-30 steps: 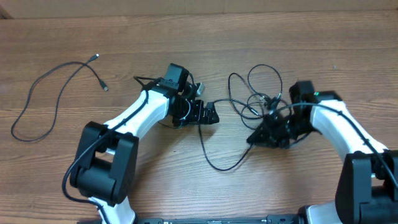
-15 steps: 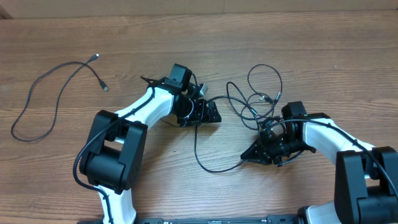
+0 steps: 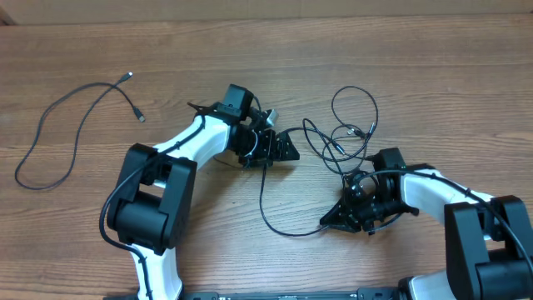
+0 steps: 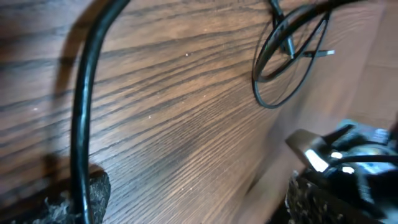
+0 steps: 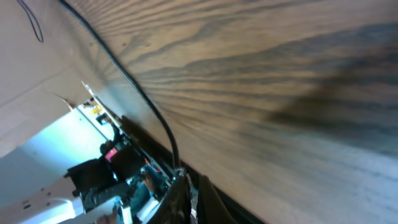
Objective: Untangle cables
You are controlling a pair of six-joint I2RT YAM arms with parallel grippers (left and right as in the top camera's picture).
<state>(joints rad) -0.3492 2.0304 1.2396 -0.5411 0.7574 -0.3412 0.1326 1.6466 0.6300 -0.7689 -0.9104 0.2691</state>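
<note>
Right jaws are clamped tight on the end of a long cable [image 4: 78,124], which loops away across the counter [image 3: 416,58] toward the left jaws. Those stand wide apart, gripping nothing, with that same cable running right alongside one finger [image 4: 93,190]. The tangled cables [image 3: 346,133] lie between the two pairs, just beyond the right jaws. A loose cable [image 3: 52,111] lies well outside the left jaws.

Robotics lab bench (a test rig, seemingly): left arm [image 3: 187,143], right arm [image 3: 437,180], wood-grain table [image 3: 250,50].
</note>
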